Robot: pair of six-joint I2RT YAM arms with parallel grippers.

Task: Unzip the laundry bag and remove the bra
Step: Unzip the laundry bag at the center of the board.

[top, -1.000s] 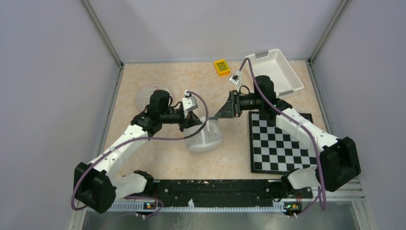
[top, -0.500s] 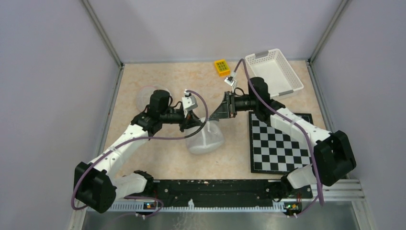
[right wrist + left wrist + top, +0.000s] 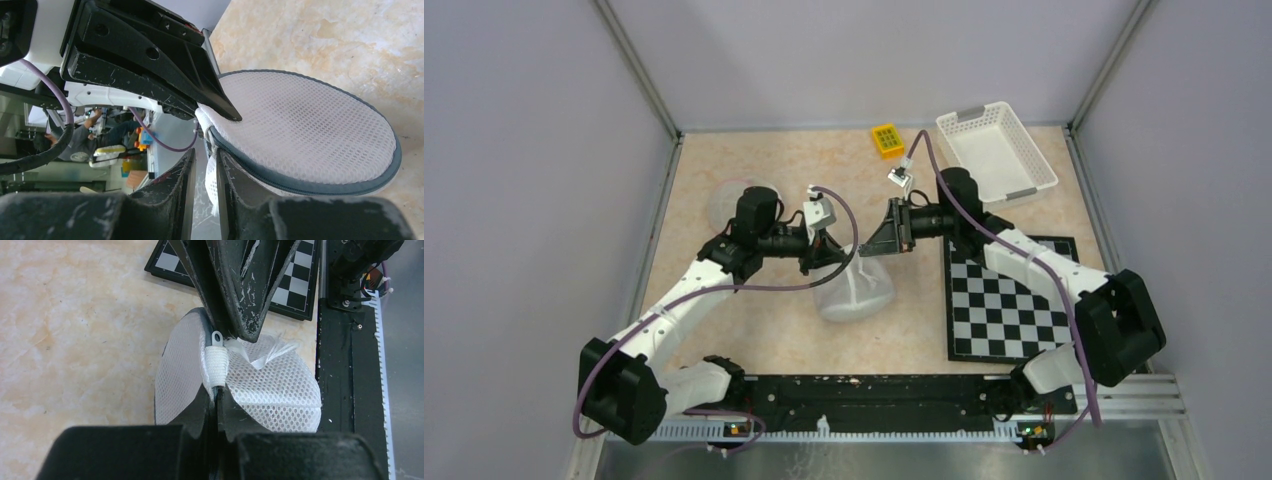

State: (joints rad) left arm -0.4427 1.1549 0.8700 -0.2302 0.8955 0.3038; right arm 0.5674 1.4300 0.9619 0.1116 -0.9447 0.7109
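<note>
While the left gripper is clamped on the white tab of the laundry bag on the table, the right gripper sits nearly closed at the zip, its hold impossible to tell, so seat it firmly, then pull along the seam.

Looked like a robotics lab cell. Boxed in by plain grey panels on aluminium posts. Had a checkerboard calibration board on the table, robot arms bolted to a black rail. Glimpsed a person beyond the cell.
</note>
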